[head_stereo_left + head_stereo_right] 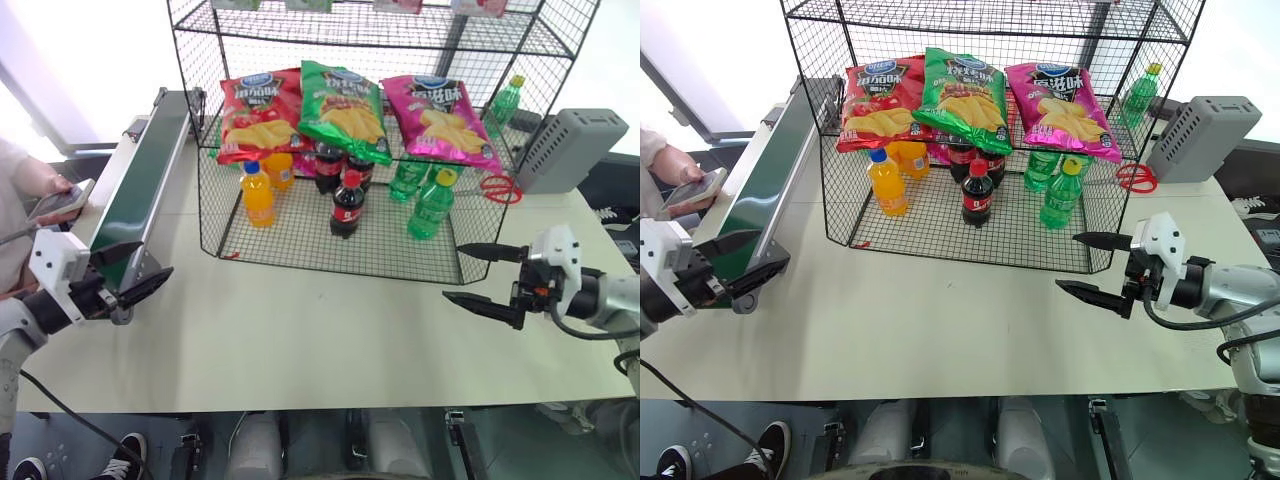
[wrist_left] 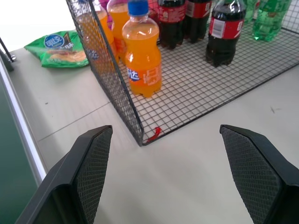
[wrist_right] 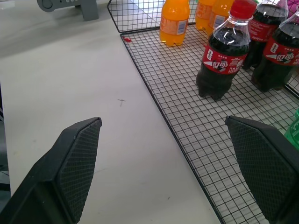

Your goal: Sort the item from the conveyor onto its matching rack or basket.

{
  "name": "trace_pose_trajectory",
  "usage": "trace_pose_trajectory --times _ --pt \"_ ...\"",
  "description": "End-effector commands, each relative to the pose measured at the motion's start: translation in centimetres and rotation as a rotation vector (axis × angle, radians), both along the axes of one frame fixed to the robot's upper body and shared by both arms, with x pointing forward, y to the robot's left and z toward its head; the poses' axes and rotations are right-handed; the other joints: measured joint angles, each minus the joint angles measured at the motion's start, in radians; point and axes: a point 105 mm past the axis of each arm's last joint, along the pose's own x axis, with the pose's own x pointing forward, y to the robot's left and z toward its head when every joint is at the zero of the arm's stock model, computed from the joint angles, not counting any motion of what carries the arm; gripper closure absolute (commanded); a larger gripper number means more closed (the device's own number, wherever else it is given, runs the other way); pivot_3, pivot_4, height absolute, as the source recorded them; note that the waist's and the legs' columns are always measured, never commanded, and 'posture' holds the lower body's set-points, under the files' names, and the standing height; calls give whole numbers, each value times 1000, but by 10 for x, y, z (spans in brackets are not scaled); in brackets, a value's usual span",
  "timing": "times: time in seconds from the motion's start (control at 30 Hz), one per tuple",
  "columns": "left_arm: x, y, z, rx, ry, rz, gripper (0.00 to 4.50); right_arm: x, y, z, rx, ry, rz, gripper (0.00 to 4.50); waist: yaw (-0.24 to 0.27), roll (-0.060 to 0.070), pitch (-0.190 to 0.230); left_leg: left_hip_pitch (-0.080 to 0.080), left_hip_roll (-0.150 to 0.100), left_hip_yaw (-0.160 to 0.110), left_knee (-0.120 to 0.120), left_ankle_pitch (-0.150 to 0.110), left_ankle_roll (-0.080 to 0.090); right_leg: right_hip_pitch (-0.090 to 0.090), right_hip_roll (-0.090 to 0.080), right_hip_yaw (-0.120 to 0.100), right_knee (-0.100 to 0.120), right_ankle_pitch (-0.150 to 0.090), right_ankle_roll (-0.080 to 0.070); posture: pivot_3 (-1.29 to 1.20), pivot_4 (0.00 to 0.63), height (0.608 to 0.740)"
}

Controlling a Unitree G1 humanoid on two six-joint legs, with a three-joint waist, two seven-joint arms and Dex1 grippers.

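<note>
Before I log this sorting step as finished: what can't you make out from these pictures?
- Top shelf of the rack: its packets are cut off by the head views' upper edge.
- Conveyor: its far end runs behind the rack's corner.
- Back cola bottles: tops hidden under the green chip bag.
- Pink chip bag: print too small to read.
- Person's hand: cut off at the left edge.

A lab mock-up of a shop: a wire rack (image 1: 300, 240) stocked with chip bags and soda bottles, beside a conveyor (image 1: 140, 190) on a pale tabletop (image 1: 300, 350).
</note>
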Motion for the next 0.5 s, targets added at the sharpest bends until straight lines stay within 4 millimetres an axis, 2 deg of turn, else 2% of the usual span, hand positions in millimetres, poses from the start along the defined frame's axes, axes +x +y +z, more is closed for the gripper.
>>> trace_pose_trajectory --times 0.03,0.3,0.5 --pt "-1 7 10 71 -55 22 584 4 1 6 3 -39 6 82 -1 0 0 0 0 0 0 0 0 0 0 0 0 0 0 0 150 740" --pt "-1 9 16 91 -81 30 584 7 0 5 -4 -42 6 82 0 0 0 0 0 0 0 0 0 0 0 0 0 0 0 0 150 740" --pt "4 10 17 82 -107 12 584 6 0 -3 -60 -37 26 82 0 0 0 0 0 0 0 0 0 0 0 0 0 0 0 0 150 740"
